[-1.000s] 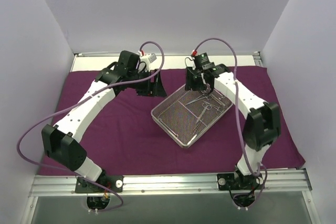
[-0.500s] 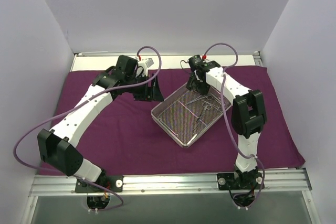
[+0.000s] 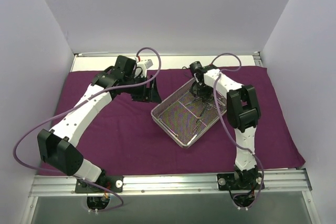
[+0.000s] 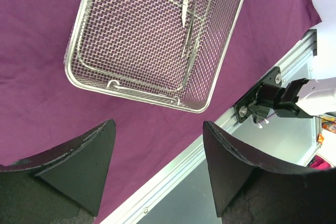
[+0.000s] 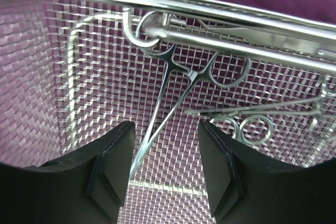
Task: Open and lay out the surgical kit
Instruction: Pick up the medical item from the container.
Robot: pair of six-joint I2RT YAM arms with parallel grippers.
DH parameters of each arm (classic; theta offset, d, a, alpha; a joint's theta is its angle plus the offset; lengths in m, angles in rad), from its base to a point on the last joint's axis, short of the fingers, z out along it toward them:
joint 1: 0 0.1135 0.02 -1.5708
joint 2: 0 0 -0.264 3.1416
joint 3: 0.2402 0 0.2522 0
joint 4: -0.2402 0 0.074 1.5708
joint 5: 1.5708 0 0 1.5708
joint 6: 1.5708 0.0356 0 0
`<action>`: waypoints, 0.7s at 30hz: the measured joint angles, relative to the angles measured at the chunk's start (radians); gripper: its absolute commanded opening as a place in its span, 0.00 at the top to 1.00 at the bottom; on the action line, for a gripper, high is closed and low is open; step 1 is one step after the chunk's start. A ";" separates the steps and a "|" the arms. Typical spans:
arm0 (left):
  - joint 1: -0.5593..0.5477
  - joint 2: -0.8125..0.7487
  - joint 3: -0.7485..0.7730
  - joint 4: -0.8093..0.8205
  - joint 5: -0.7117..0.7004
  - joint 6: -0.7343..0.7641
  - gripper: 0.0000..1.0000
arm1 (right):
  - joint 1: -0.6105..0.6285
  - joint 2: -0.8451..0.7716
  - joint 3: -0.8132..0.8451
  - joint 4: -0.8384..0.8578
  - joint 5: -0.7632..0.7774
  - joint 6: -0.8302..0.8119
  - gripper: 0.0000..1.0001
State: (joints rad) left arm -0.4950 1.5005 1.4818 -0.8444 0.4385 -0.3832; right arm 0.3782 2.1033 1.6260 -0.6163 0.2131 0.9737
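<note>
The dark purple cloth wrap (image 3: 121, 140) lies spread flat over the table. On it, right of centre, the silver wire-mesh tray (image 3: 170, 124) sits at an angle. Several thin scissor-like instruments (image 3: 202, 109) lie in its far half. My right gripper (image 3: 203, 97) hangs inside the tray's far corner. In the right wrist view its jaws (image 5: 165, 129) stand open just above the mesh, and the tip of one clamp (image 5: 173, 85) lies between them, untouched. My left gripper (image 3: 155, 93) hovers open over bare cloth just left of the tray (image 4: 73, 51), holding nothing.
An aluminium rail (image 3: 168, 182) runs along the near table edge, with the right arm's base (image 4: 273, 98) bolted to it. White walls close in the left, right and back. A white strip (image 3: 89, 62) shows behind the cloth.
My right gripper's jaws have widened, and its elbow has swung inward toward the tray. The left gripper has drawn back slightly to the left.
</note>
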 measured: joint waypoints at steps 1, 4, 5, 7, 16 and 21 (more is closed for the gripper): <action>0.003 0.002 0.003 -0.003 0.000 0.004 0.24 | 0.001 0.011 0.000 0.002 0.002 0.006 0.51; 0.011 0.003 0.010 -0.006 0.003 0.011 0.24 | 0.006 0.045 0.004 0.006 0.010 0.026 0.55; 0.012 0.003 0.010 -0.006 0.004 0.012 0.25 | 0.009 0.045 0.009 0.005 0.011 0.027 0.58; 0.013 0.004 0.010 -0.006 0.007 0.014 0.25 | 0.010 0.052 0.010 0.010 0.014 0.029 0.67; 0.029 0.004 0.010 -0.006 0.014 0.030 0.25 | 0.008 0.030 -0.031 0.062 -0.020 -0.025 1.00; 0.032 0.002 0.003 0.000 0.014 0.024 0.25 | 0.009 -0.001 -0.070 0.104 -0.029 -0.093 1.00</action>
State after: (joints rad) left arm -0.4625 1.5024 1.4853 -0.8448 0.4522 -0.3588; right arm 0.3870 2.1021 1.5562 -0.5125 0.1841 0.8810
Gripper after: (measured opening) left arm 0.756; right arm 0.169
